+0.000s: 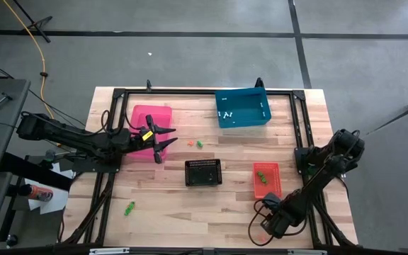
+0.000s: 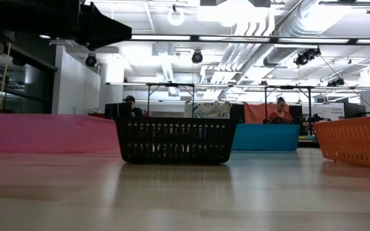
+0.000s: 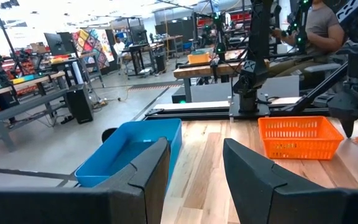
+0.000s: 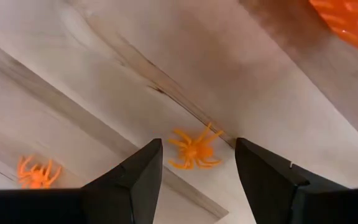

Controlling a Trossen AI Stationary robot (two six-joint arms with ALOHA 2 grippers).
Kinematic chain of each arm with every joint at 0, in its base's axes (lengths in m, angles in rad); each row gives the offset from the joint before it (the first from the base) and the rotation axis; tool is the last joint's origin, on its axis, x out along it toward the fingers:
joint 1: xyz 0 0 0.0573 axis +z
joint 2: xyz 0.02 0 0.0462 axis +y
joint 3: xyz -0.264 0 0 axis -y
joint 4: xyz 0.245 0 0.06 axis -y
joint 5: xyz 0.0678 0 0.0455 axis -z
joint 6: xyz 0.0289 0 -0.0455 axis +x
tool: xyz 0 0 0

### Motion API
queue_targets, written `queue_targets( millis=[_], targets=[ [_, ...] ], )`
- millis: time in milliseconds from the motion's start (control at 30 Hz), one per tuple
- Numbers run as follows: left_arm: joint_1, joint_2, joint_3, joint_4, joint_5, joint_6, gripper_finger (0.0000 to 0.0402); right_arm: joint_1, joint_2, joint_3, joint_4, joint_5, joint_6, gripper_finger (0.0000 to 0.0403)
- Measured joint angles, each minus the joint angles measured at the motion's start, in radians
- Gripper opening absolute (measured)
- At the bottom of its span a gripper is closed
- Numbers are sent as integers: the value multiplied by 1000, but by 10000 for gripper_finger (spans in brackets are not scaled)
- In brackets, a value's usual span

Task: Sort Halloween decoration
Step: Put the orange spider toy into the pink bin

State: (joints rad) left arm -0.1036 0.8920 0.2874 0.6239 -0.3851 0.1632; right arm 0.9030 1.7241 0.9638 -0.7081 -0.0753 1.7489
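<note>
— Where's the right pincer (image 4: 197, 163)?
— Low over the table (image 4: 104, 56), fingers spread, an orange spider (image 4: 193, 149) lying loose between them.
— The left pincer (image 1: 163, 139)?
— Spread too, empty, high above the pink bin (image 1: 151, 120).

The table (image 1: 190, 205) is pale planked wood, smooth with a faint sheen. Between the open jaws of the right gripper (image 4: 197, 163) lies an orange spider (image 4: 193, 149) — soft-looking plastic. The black basket (image 2: 174, 140) is matt perforated plastic — the blue bin (image 1: 242, 108) smooth-walled.
</note>
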Motion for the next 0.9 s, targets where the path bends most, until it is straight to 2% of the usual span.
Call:
queue_targets(
  millis=[233, 433, 800, 900],
  targets=[
    [0, 0, 0, -7, 0, -3, 140, 0, 12, 2, -2, -4, 4, 186],
    [0, 0, 0, -8, 0, -3, 140, 0, 59, 7, -1, -25, -1, 127],
    [0, 0, 0, -8, 0, -4, 140, 0, 51, 8, 0, -38, -30, 12],
    [0, 0, 0, -8, 0, -4, 140, 0, 29, 5, -3, -36, -45, 7]
  ],
)
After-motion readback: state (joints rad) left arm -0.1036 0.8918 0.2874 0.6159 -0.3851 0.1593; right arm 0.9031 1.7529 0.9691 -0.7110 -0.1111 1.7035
